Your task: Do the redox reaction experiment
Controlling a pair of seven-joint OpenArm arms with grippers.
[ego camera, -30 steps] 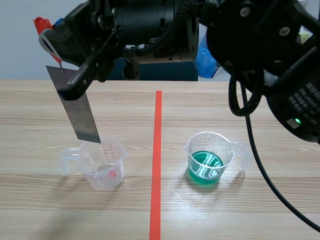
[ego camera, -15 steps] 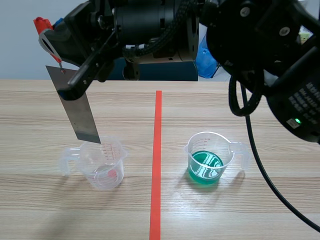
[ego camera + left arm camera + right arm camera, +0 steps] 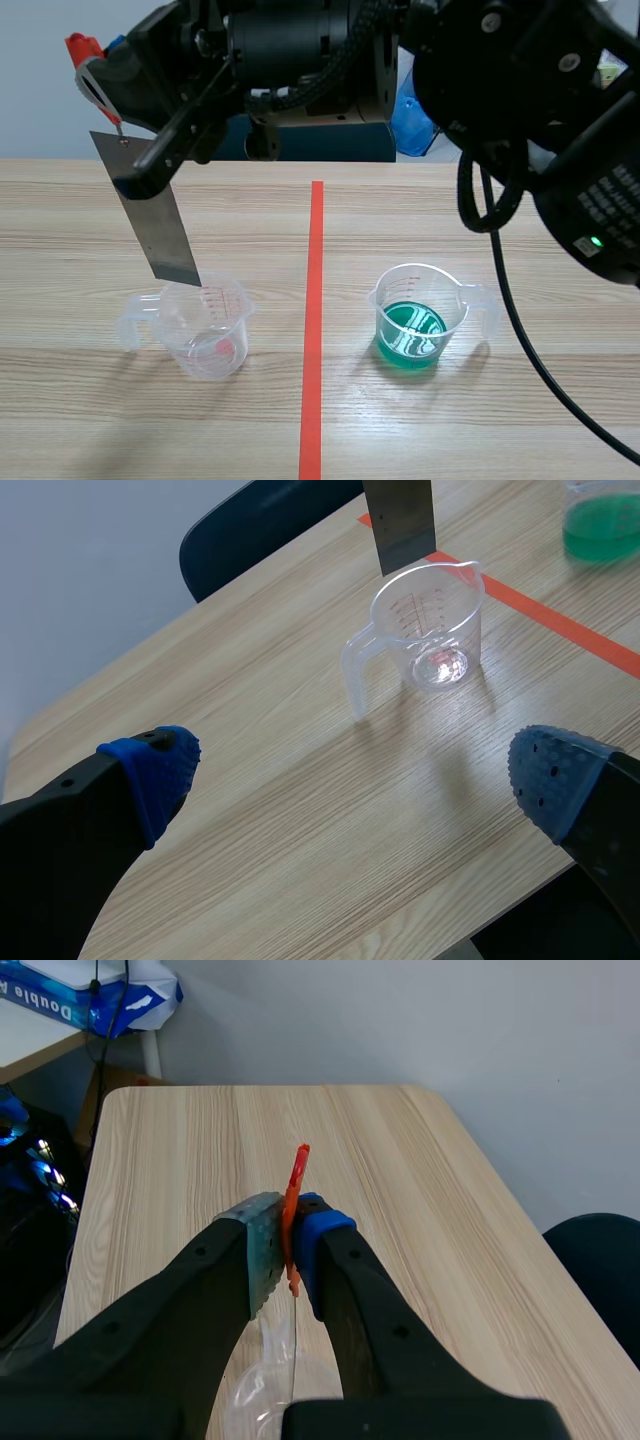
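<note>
Nearby, the left pincer (image 3: 355, 768) hangs spread wide over the table (image 3: 290, 840), holding nothing. Ahead of it a clear cup (image 3: 208, 327) stands left of the orange tape line (image 3: 314, 330), and a cup of green liquid (image 3: 415, 315) stands right of that line. Above the clear cup a metal strip (image 3: 155, 215) dangles, its lower end near the rim. It hangs from a red tag (image 3: 297, 1175) pinched in the right pincer (image 3: 288, 1222).

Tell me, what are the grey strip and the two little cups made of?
The grey strip looks like metal: thin, flat, dull shine. The clear cup and the green-filled cup look like see-through plastic, with moulded handles and spouts.
</note>
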